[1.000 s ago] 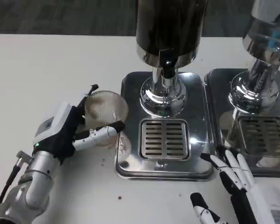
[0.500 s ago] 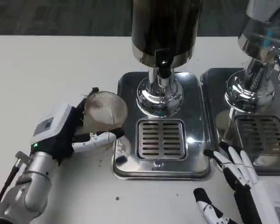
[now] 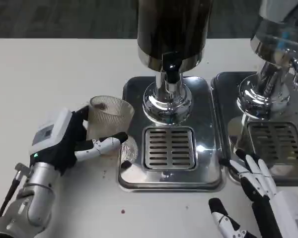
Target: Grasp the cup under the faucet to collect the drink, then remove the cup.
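Your left hand [image 3: 69,141] is wrapped around the ribbed clear cup [image 3: 109,119], silver forearm angled up from the table's near left corner. Your right hand [image 3: 256,186] waits at the near right edge (fingers spread, thumb out), holding nothing.

— Where does the cup [image 3: 109,120] sit?

— On the table [image 3: 49,69], just left of the drip tray [image 3: 208,171], held by the left hand [image 3: 64,141] from its left side.

— And the faucet [image 3: 171,69]?

— Above the tray's rear half, on the dispenser [image 3: 172,29]; the grate [image 3: 169,148] lies in front of its base. The cup is to the left of it, not beneath.

— Anything to the right?

— A 2nd dispenser [image 3: 280,34] on its own tray [image 3: 228,84], just beside the 1st. The right hand [image 3: 256,181] lies in front, near the gap between the 2 trays.
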Controlling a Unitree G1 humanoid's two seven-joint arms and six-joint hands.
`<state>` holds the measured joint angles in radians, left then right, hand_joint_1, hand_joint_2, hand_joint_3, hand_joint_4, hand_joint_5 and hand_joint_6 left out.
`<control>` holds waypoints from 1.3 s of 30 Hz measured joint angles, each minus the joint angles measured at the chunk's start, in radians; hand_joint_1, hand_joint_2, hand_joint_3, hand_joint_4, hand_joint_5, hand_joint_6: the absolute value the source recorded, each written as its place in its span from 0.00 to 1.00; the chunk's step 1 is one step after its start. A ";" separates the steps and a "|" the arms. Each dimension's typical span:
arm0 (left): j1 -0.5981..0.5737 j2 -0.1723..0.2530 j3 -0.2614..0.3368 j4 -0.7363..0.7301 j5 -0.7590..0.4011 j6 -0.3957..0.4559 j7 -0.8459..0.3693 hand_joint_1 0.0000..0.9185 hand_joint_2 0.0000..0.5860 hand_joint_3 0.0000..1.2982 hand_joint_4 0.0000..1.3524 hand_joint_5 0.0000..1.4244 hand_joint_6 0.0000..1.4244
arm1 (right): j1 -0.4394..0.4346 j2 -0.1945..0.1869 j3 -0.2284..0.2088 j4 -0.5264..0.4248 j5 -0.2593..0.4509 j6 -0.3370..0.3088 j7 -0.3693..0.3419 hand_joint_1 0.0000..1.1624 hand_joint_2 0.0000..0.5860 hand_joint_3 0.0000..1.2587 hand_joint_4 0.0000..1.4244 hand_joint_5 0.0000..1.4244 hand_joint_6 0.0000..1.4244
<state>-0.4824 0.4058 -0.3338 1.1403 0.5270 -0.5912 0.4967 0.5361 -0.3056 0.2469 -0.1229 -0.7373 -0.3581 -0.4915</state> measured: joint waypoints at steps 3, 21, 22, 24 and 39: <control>0.007 -0.004 0.002 0.000 -0.002 -0.004 0.017 0.38 0.21 0.40 0.52 0.69 0.81 | -0.002 0.000 0.000 0.002 0.001 -0.003 0.000 0.23 0.66 0.17 0.04 0.01 0.15; 0.060 -0.021 0.058 0.013 -0.017 -0.055 0.070 0.37 0.26 0.49 0.62 0.77 0.91 | -0.016 -0.001 -0.009 0.036 0.016 -0.022 0.000 0.23 0.66 0.17 0.05 0.02 0.15; 0.067 -0.020 0.062 0.010 -0.017 -0.066 0.074 0.37 0.26 0.49 0.62 0.77 0.91 | -0.017 -0.001 -0.009 0.037 0.017 -0.024 0.000 0.23 0.66 0.17 0.05 0.02 0.15; 0.084 -0.020 0.073 -0.010 -0.017 -0.098 0.084 0.36 0.27 0.49 0.62 0.77 0.91 | -0.016 0.000 -0.009 0.037 0.018 -0.027 0.000 0.23 0.66 0.17 0.05 0.02 0.15; 0.127 -0.046 0.118 -0.210 -0.025 -0.216 0.058 0.35 0.27 0.49 0.62 0.77 0.91 | -0.014 0.008 -0.011 0.037 0.018 -0.038 0.000 0.23 0.66 0.17 0.05 0.03 0.15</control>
<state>-0.3557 0.3598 -0.2154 0.9300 0.5019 -0.8068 0.5545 0.5219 -0.2978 0.2362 -0.0857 -0.7197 -0.3966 -0.4915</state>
